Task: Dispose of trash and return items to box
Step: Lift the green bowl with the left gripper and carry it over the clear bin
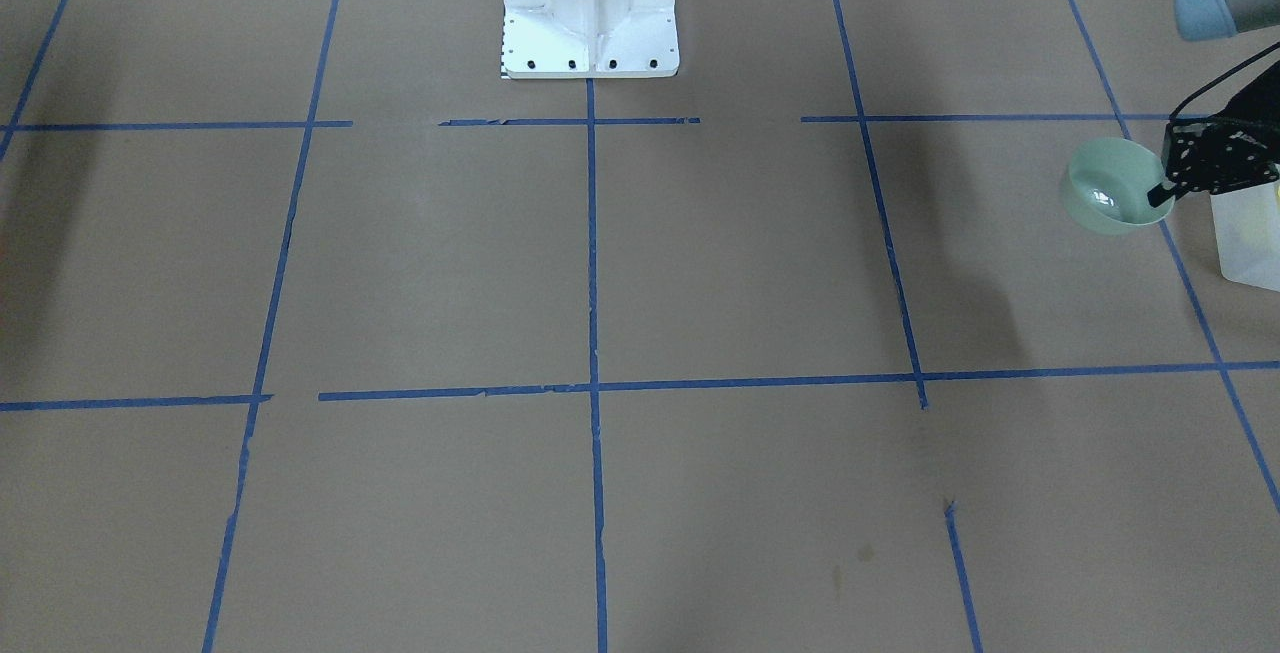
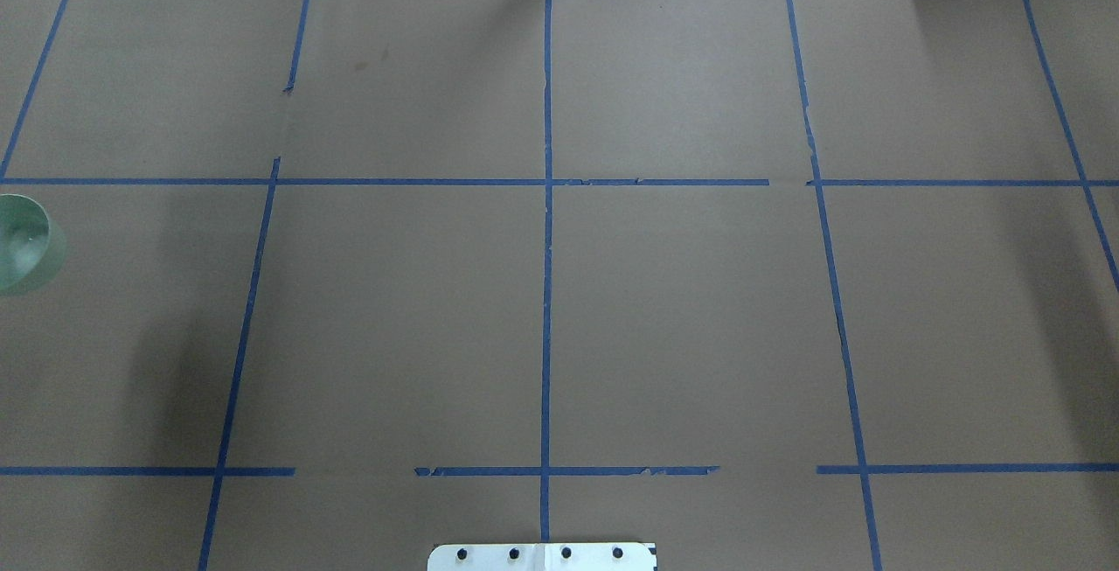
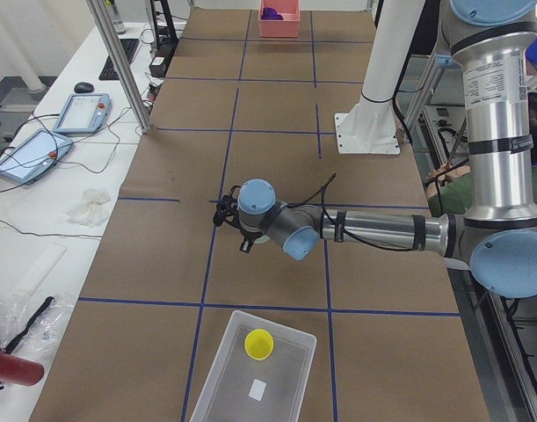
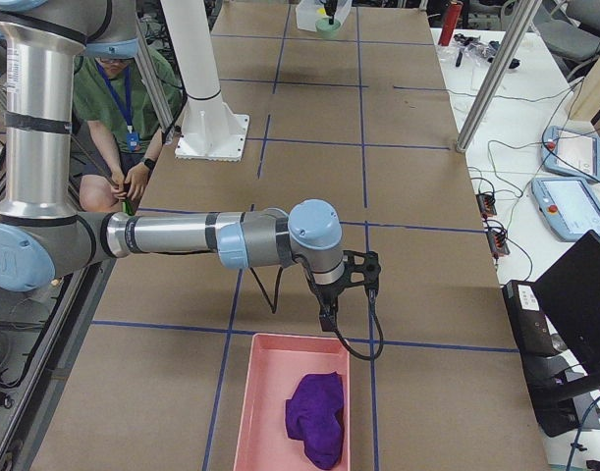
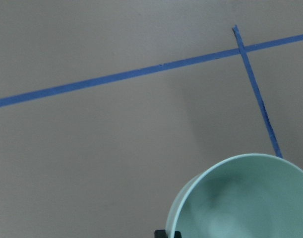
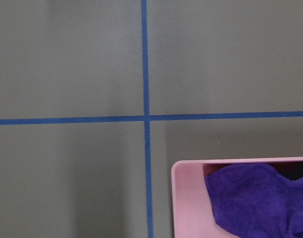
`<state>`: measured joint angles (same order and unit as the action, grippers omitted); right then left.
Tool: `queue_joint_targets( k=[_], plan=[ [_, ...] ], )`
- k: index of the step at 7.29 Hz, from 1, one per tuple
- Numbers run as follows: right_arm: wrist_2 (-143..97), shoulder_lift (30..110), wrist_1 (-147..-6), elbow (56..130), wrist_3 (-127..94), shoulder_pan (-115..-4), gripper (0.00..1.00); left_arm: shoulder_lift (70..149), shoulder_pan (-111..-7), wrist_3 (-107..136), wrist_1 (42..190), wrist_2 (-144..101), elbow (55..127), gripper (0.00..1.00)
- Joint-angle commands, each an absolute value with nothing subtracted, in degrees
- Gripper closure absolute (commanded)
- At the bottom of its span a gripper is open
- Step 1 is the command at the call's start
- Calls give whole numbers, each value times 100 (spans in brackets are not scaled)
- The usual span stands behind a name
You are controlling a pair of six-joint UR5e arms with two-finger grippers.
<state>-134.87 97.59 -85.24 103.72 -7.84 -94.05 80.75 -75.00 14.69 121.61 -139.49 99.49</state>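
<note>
Gripping one side of the rim of a pale mint-green round bowl [image 1: 1115,185], the robot's left hand [image 1: 1160,196] has its fingers closed on that edge, one inside and one outside. The bowl is tipping a little and appears to be hanging well above the brown paper-covered bench [image 1: 700,253] rather than sitting on it. Just beside the hand, toward the robot's left end of the bench, a translucent frosted-white plastic box [image 1: 1245,243] is standing upright. A small bright-yellow plastic cup [image 3: 258,344] is already lying inside it.

The step in hand looks like carrying the bowl to the box, with the cup's return done. The next move is calling for a short sideways carry until the bowl is over the opening. It should clear the near wall and release beside the cup rather than on top of it.

Well apart, at the other end, the right hand [image 4: 327,319] is hovering near a pink rectangular tray [image 4: 255,412] holding a crumpled purple cloth [image 4: 314,412]. Its fingers are apart.
</note>
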Motion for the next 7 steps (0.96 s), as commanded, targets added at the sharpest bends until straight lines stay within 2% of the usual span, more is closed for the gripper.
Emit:
queue_joint_targets(
  k=[1,3,4,7],
  plan=[
    [-13816,9721,-8482,10424,-880,-9326,0,8182,-8738,-526,10765,-13686,9566,100],
    [-13991,9729,-8507,10459,-905,-9256,0,8935,-9831,-1649,10354,-13527,7937,100],
    [-14053,9756,-8517,10485,-905,-9177,0,9060,-10157,-1618,10362,-13318,7475,100],
    [-14045,9730,-8499,10503,-862,-8956,0,9062,-10406,-1539,10607,-12765,6944,100]
  ],
)
